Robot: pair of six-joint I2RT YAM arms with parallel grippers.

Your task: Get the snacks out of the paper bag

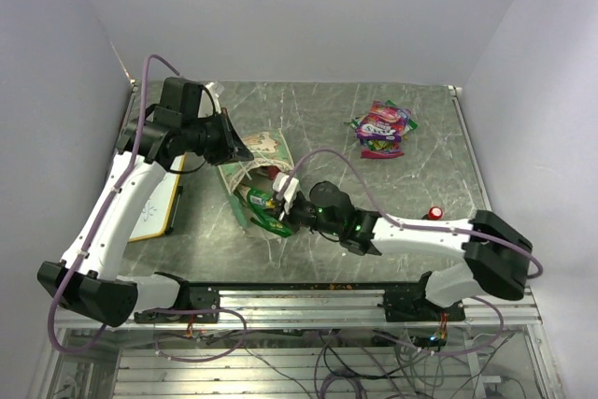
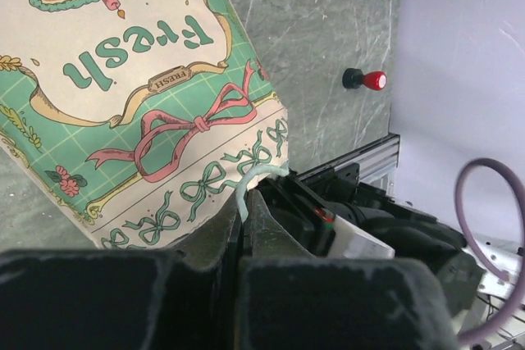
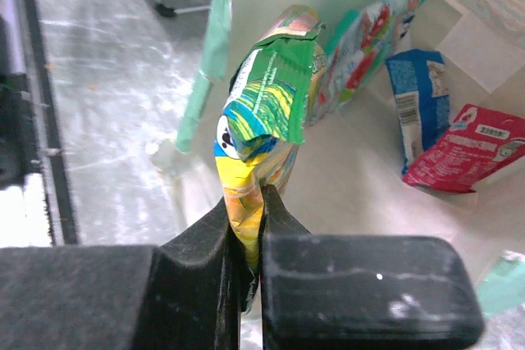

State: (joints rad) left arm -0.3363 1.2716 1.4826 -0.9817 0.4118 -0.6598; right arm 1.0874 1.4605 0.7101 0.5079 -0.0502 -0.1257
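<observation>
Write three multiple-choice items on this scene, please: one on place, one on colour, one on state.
1. Where on the table do the snacks already out lie? A) far right B) near left C) dead centre
2. What colour is the packet in the right tool? A) pink-purple B) yellow-green C) white
3. The left tool is: A) wide open B) shut on nothing C) shut on the paper bag
1A: the pile lies far right. 2B: the right wrist view shows it. 3C: it pinches the bag's cord handle.
</observation>
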